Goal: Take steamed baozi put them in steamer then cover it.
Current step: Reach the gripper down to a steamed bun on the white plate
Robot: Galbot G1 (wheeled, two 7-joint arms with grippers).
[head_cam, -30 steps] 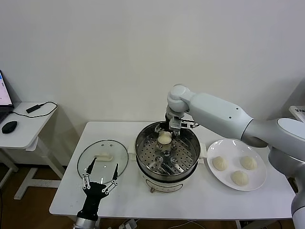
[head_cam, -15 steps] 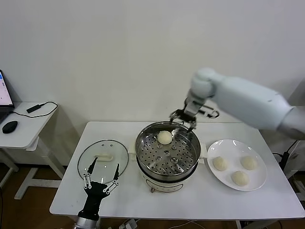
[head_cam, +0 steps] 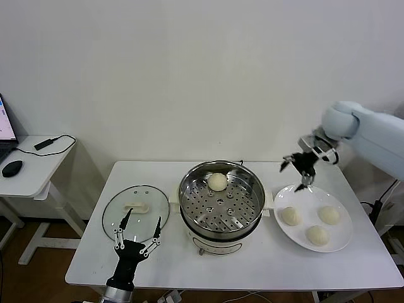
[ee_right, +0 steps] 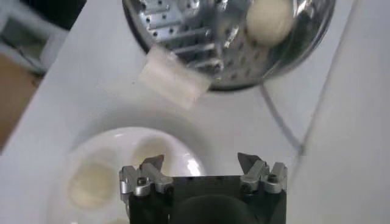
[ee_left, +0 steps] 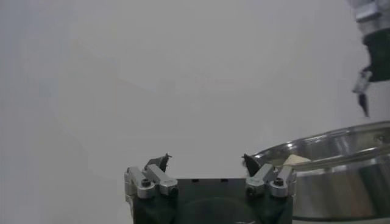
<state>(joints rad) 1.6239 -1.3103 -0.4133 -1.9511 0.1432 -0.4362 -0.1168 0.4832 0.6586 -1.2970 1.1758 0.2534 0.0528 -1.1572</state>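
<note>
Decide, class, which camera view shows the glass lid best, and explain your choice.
The head view: the glass lid lies flat and whole on the table left of the steamer, its white handle visible, with the open left gripper at its near edge. Neither wrist view shows the lid at all.

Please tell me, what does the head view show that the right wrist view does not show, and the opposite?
Only the head view shows the glass lid, the left tool open near the table's front edge, and all three baozi on the plate. Only the right wrist view shows the right tool from behind, open above the plate's edge. Both show the steamer holding one baozi.
</note>
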